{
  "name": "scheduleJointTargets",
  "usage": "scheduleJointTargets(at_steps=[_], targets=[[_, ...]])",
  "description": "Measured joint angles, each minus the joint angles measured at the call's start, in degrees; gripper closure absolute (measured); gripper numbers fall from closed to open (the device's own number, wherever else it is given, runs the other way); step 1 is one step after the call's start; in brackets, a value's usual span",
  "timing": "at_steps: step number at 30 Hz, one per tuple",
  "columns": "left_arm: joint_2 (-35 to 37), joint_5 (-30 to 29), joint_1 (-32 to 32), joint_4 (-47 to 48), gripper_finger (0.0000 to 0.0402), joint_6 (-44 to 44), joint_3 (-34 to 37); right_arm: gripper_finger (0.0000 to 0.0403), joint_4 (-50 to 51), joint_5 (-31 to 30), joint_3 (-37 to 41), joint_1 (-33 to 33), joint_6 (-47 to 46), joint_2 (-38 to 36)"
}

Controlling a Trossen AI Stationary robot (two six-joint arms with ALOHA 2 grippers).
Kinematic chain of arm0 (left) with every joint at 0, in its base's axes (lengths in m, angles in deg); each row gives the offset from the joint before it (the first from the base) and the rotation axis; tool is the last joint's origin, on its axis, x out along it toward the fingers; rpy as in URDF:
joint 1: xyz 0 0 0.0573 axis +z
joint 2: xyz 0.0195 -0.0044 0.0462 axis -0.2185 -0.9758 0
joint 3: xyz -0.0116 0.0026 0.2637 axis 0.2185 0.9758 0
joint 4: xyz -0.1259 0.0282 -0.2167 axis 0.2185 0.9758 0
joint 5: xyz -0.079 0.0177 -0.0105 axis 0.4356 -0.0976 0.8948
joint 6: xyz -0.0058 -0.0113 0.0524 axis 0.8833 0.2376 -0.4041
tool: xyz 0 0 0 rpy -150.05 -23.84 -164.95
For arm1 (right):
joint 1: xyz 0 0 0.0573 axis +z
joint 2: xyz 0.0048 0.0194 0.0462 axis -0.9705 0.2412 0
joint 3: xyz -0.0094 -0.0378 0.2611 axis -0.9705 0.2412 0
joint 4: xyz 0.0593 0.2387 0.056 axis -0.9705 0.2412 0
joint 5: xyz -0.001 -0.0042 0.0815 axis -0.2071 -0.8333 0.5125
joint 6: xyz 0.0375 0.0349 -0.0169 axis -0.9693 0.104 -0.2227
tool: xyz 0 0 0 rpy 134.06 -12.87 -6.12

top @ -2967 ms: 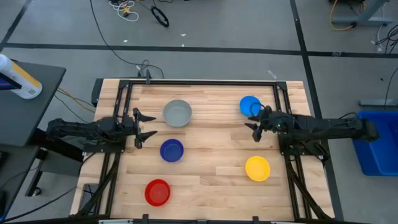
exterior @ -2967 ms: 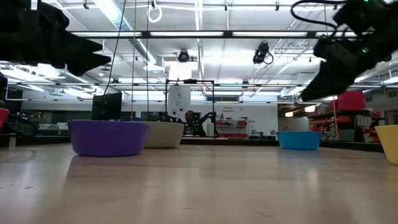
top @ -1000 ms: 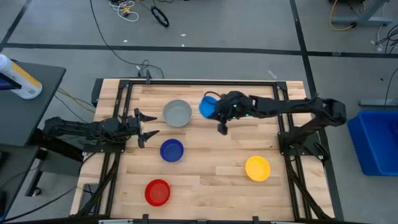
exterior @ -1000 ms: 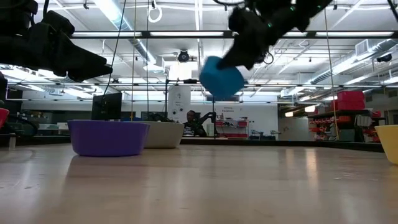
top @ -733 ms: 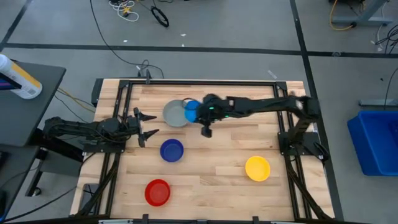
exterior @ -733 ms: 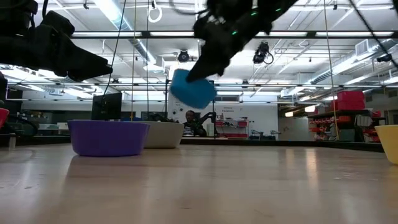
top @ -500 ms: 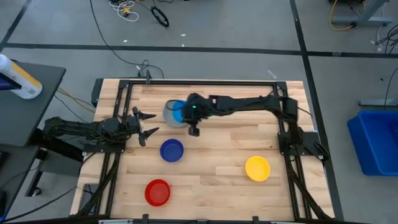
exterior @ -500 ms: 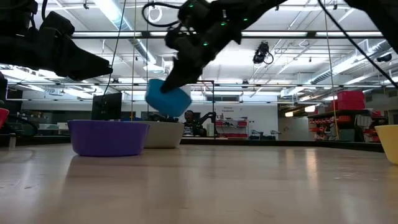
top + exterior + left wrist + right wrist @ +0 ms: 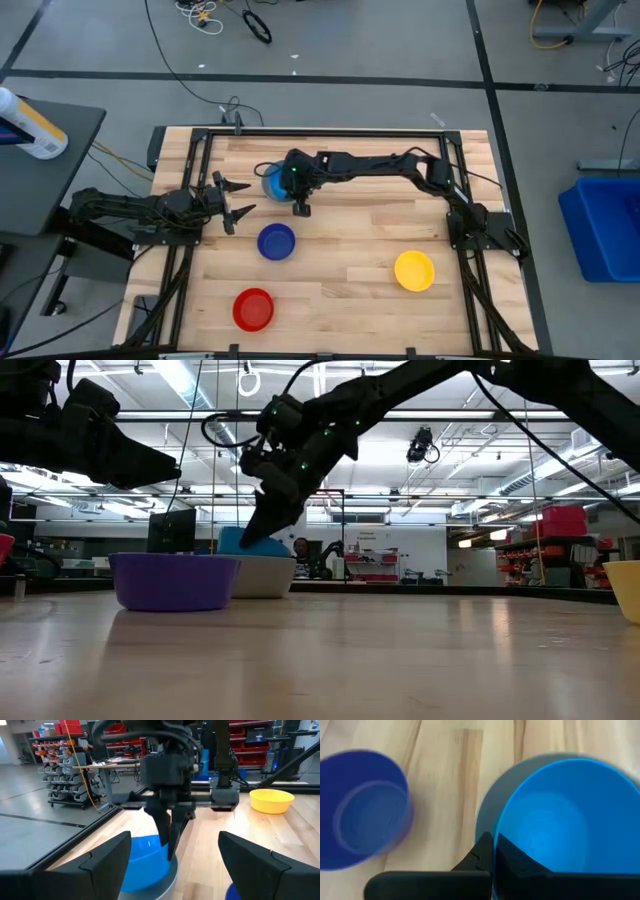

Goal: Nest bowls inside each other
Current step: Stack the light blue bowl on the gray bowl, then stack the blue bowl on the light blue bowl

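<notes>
The light blue bowl [image 9: 270,183] hangs tilted in my right gripper [image 9: 288,184], which is shut on it, and its lower part sits inside the grey bowl [image 9: 266,170] at the table's far left-centre. In the low view it [image 9: 245,543] pokes above the grey bowl's rim [image 9: 270,574]. The dark blue bowl [image 9: 276,241], the red bowl [image 9: 253,309] and the yellow bowl [image 9: 414,270] rest on their bases. My left gripper [image 9: 238,204] waits open, level, left of the grey bowl. My right gripper pinches the light blue bowl's rim [image 9: 494,836] on the side toward the table's near edge, one finger [image 9: 481,854] outside the wall and one [image 9: 516,861] inside. The fingers slant down from the table's right. The bowl hangs tilted, partly inside the grey bowl [image 9: 487,812]; whether they touch I cannot tell.
Black frame rails [image 9: 330,131] run along the table's far, left and right sides. The dark blue bowl [image 9: 362,810] stands close by on the near side of the grey bowl. Bare wood [image 9: 350,230] lies in the table's middle.
My right gripper has carried the light blue bowl from the table's far right toward the left edge and down, into the grey bowl. The bowl has stayed tilted in the hold.
</notes>
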Motion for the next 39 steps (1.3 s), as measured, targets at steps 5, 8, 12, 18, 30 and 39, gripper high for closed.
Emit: scheduleJointTargets(at_steps=[5, 8, 12, 18, 30, 39], targets=[[0.0, 0.04, 0.0, 0.02, 0.0095, 0.32, 0.0, 0.0372, -3.43, -0.41, 0.0, 0.12, -0.38, 0.18], [0.0, 0.06, 0.0, 0.03, 0.0095, 0.79, 0.0, 0.0333, -5.31, -1.91, 0.0, 0.09, -0.66, 0.18], [0.0, 0.09, 0.0, 0.04, 0.0095, 0.84, 0.0, 0.0286, -5.63, -4.99, 0.0, 0.08, -0.25, 0.18], [0.0, 0.11, 0.0, 0.07, 0.0095, 0.8, 0.0, 0.0231, -5.36, -8.57, 0.0, 0.29, -4.78, 0.18], [0.0, 0.13, 0.0, 0.09, 0.0095, 0.55, 0.0, 0.0217, 3.35, -3.59, 0.0, 11.07, -6.63, 0.14], [0.0, 1.09, 0.0, 0.13, 0.0095, 1.21, 0.0, 0.0231, 4.97, -7.28, 0.0, 12.51, -9.28, 0.07]])
